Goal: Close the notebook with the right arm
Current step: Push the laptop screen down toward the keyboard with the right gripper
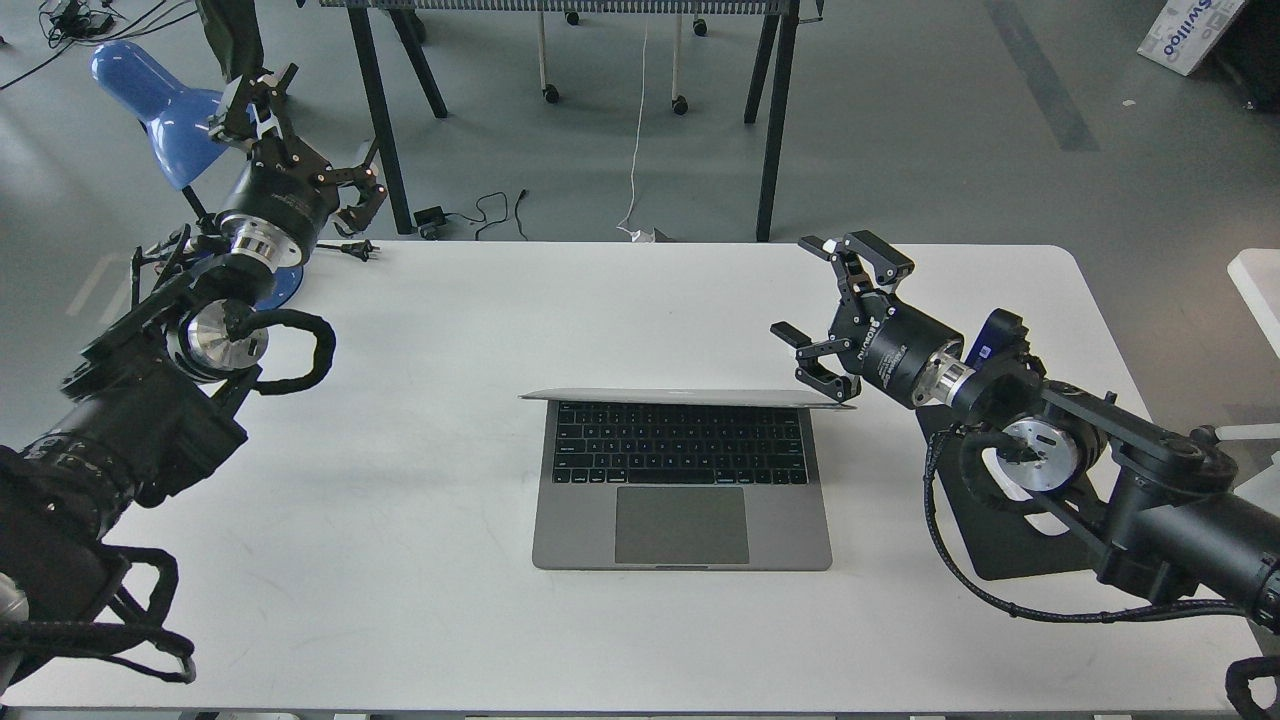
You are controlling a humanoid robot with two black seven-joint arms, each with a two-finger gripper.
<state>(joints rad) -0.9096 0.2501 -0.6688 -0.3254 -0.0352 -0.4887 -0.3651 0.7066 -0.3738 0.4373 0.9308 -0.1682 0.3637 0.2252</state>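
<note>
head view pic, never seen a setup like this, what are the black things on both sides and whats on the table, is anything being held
This single picture is taken from the robot's own head, looking forward and down at a white table. The black jointed things are its two arms.

The right arm's two-finger claw gripper is open and sits by the right end of the lid of a slim grey metal laptop with black keys. The lid stands open and is seen edge-on. Whether a finger touches it is unclear.

The left arm's gripper hovers at the far left corner, in front of a blue desk lamp; its fingers look spread. A black flat pad lies under the right arm.

Neither gripper holds anything.
</note>
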